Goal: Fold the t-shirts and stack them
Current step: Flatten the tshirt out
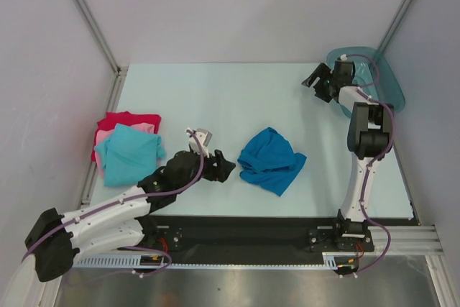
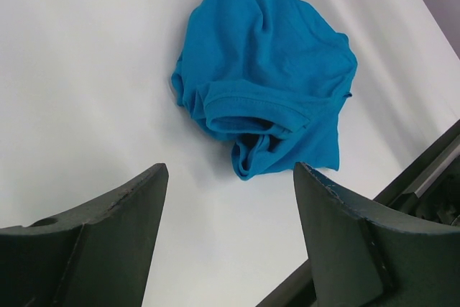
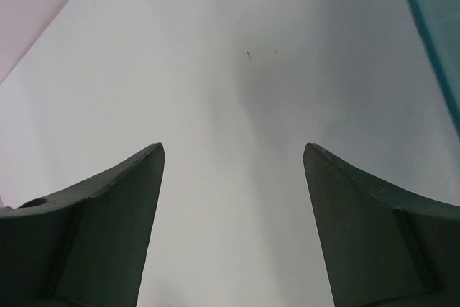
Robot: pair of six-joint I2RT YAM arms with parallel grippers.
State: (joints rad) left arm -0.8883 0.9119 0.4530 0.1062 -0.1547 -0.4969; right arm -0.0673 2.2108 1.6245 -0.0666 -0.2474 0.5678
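On the pale table [image 1: 215,91], a teal translucent tray [image 1: 393,91] sits far right, seemingly overhanging the edge.

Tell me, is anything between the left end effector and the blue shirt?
Just bare table between left end effector and blue shirt, clearest in the left wrist view.

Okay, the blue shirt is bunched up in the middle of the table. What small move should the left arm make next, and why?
Probably ease the left claw forward to the nearest edge of the blue t-shirt and pinch it there. The claw is open and empty, just short of the shirt. The shirt lies crumpled and unfolded, apart from the pile of shirts on the left.
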